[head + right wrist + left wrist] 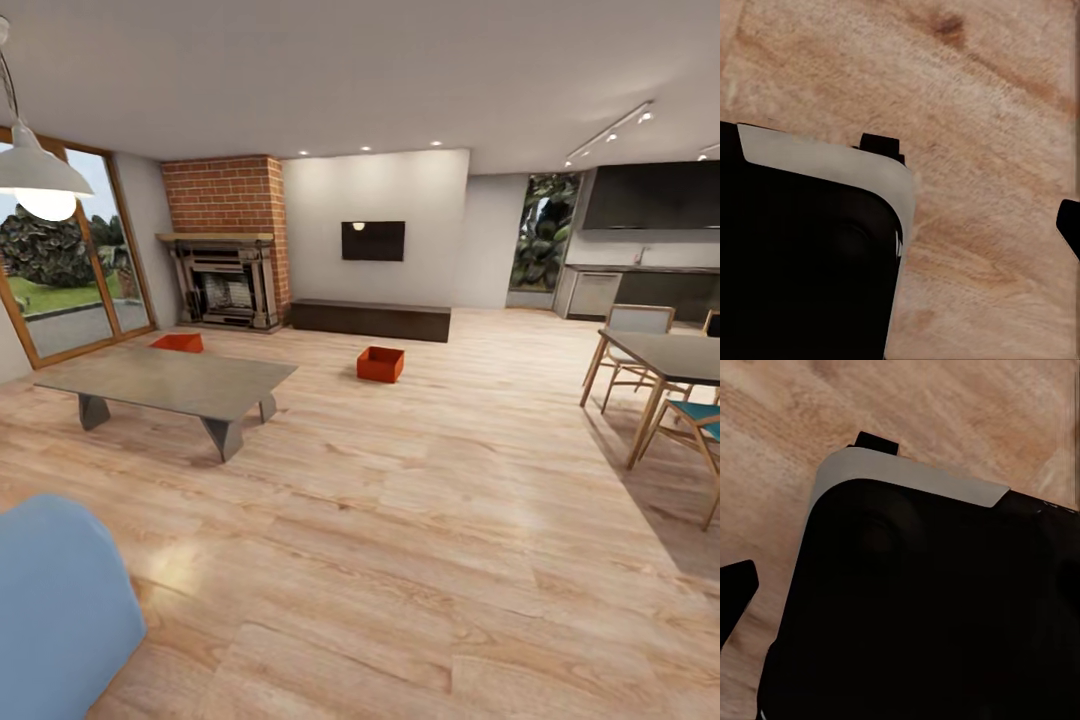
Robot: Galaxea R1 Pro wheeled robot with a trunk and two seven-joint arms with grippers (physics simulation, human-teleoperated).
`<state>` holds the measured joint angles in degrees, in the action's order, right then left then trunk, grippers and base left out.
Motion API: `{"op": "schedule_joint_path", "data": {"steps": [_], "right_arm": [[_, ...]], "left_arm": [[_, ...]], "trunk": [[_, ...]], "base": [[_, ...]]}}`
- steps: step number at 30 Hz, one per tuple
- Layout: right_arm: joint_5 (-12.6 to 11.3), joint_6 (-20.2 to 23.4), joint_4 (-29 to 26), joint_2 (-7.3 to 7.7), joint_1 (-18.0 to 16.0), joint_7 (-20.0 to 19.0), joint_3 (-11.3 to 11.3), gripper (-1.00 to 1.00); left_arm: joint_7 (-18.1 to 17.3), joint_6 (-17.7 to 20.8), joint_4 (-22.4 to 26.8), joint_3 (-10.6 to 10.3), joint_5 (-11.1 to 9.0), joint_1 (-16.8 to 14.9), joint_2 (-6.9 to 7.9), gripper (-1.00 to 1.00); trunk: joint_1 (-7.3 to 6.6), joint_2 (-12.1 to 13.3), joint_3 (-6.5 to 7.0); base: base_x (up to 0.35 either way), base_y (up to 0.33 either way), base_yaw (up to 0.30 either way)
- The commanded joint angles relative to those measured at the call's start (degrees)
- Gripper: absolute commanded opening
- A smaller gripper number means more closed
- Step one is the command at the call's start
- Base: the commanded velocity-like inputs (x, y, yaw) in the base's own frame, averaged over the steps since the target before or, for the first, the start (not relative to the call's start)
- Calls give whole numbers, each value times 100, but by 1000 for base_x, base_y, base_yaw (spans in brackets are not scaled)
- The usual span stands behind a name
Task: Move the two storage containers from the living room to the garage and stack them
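Observation:
Two orange-red storage containers stand on the light wood-plank floor of the living room in the head view. One container (pixel 381 364) sits in the open, in front of the long dark bench (pixel 370 320). The other container (pixel 178 342) lies beyond the grey coffee table, near the fireplace. Both are far ahead of me. My left gripper (pixel 900 600) hangs over my dark base; one black fingertip (pixel 736 592) shows at the picture's edge, wide of the middle. My right gripper (pixel 900 232) likewise shows one fingertip (pixel 1069 225) at the edge. Neither holds anything.
A low grey coffee table (pixel 165 380) stands ahead on the left and a blue sofa (pixel 60 610) is close at the left. A dining table (pixel 670 355) with chairs is at the right. A brick fireplace (pixel 225 280) and wall TV (pixel 373 241) are at the back.

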<state>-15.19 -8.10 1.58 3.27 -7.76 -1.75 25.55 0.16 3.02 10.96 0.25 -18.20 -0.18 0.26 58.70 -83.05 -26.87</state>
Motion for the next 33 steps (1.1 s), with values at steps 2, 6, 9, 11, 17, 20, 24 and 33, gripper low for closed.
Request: {"op": "schedule_joint_path", "data": {"steps": [2,6,9,11,17,20,24,33], "right_arm": [[-60,-33,14,-2,-7,-18,47,100],[-57,-33,16,-2,-7,-18,47,100],[-58,-33,15,-2,-7,-18,47,100],[-61,-33,13,-2,-7,-18,47,100],[-57,-33,16,-2,-7,-17,47,100],[-57,-33,14,-2,-7,-17,48,100],[-56,-33,17,-2,-7,-18,47,100],[-55,-33,15,-2,-7,-17,47,100]], "left_arm": [[2,32,12,1,-34,0,1,100],[2,32,12,1,-34,0,1,100],[2,32,12,1,-33,0,1,100],[2,32,12,1,-32,0,1,100],[2,32,12,1,-34,0,1,100],[2,32,12,1,-34,0,1,100],[2,32,12,1,-33,0,1,100],[2,32,12,1,-26,0,1,100]], "trunk": [[3,-3,-6],[3,-3,-6],[3,-3,-6],[3,-3,-6],[3,-3,-6],[3,-3,-6],[3,-3,-6],[3,-3,-6]], "base": [[322,0,0],[322,0,0],[322,0,0],[322,0,0],[322,0,0],[322,0,0],[322,0,0],[322,0,0]]}}
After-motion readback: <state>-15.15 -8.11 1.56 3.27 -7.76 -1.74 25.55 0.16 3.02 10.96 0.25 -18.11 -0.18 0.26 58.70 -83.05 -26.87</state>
